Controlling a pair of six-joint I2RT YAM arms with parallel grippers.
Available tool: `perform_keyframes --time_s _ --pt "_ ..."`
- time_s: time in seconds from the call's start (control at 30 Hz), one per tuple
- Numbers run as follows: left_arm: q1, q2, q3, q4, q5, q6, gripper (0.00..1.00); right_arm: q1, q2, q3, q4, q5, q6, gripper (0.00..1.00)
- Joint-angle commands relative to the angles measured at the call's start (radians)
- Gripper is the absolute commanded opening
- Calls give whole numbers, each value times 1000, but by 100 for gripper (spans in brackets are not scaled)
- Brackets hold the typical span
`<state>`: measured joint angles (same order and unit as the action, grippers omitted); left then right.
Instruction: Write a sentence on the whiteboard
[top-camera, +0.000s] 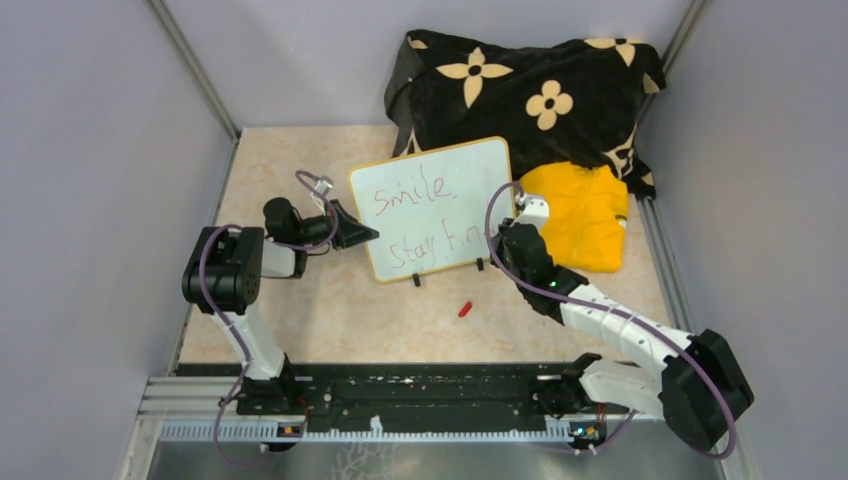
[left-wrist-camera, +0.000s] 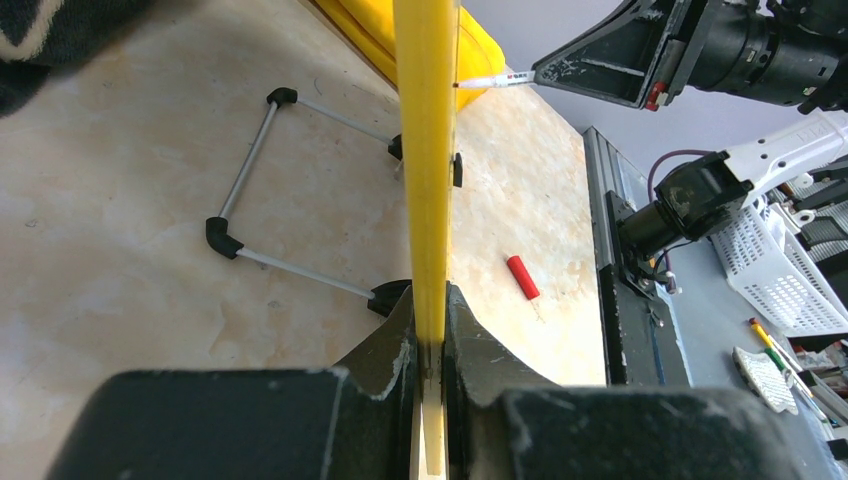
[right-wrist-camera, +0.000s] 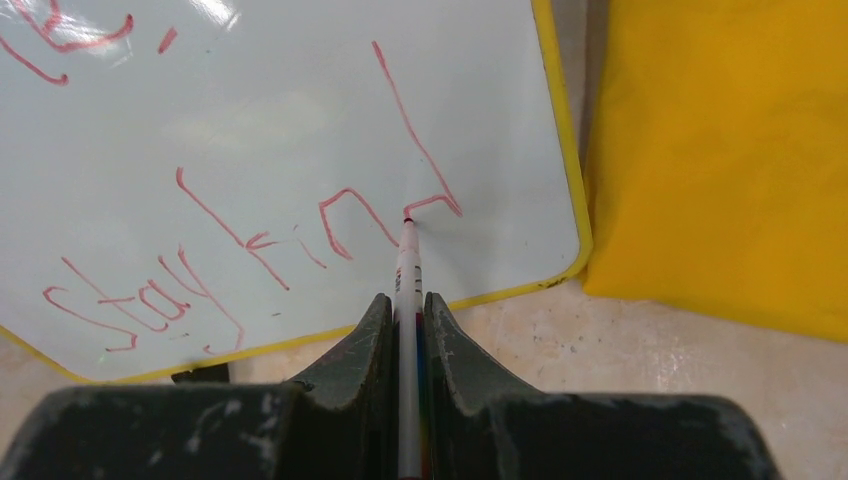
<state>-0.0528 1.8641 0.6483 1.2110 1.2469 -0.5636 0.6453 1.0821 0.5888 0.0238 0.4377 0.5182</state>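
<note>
**My two arms, both grippers closed.**
My left arm (top-camera: 245, 325) rises from its base, folds at the elbow and reaches rightward; my left gripper (top-camera: 352, 233) pinches the whiteboard (left-wrist-camera: 428, 150) edge, one finger on either side. My right arm (top-camera: 620, 322) lies low, angled inward; my right gripper (right-wrist-camera: 405, 300) clasps a marker (right-wrist-camera: 407, 262) pointing forward.
</note>
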Motion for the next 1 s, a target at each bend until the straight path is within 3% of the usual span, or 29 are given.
perform_keyframes --time_s 0.0,0.97 --pt "-12 34 -11 -96 -33 64 0 -12 -7 -25 12 -4 12 0" --pt "-12 34 -10 -97 -32 65 0 -14 -13 42 -43 102 -16 0"
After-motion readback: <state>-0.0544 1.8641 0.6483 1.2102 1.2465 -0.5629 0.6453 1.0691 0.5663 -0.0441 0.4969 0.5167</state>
